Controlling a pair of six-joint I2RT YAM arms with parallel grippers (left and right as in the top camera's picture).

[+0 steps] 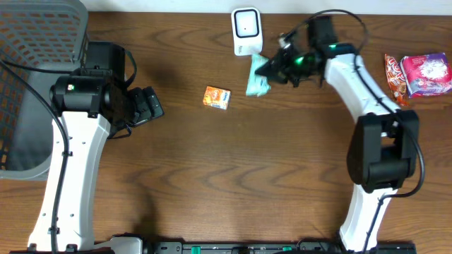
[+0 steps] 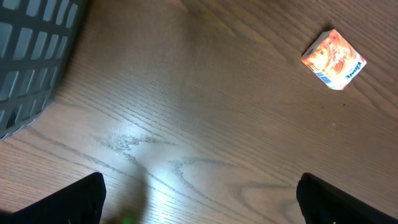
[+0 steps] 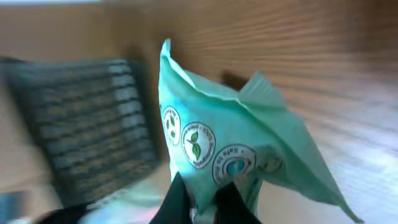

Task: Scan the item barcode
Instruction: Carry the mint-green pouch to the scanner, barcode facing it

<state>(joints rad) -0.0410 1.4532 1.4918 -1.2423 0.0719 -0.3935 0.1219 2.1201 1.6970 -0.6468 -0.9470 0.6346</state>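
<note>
A mint-green packet (image 1: 257,79) hangs just below the white scanner (image 1: 246,29) at the table's back edge. My right gripper (image 1: 272,68) is shut on it from the right. In the right wrist view the two dark fingers (image 3: 177,200) pinch the packet's (image 3: 230,137) lower edge, with round printed seals facing the camera and my gripper (image 3: 205,194) at the bottom. No barcode shows in any view. My left gripper (image 1: 152,106) stands open over bare wood at the left, its fingertips (image 2: 68,202) far apart around nothing.
A small orange box (image 1: 216,97) lies mid-table, also in the left wrist view as the orange box (image 2: 334,59). A grey mesh basket (image 1: 35,42) fills the back left corner. Red and pink snack packets (image 1: 424,74) lie at the far right.
</note>
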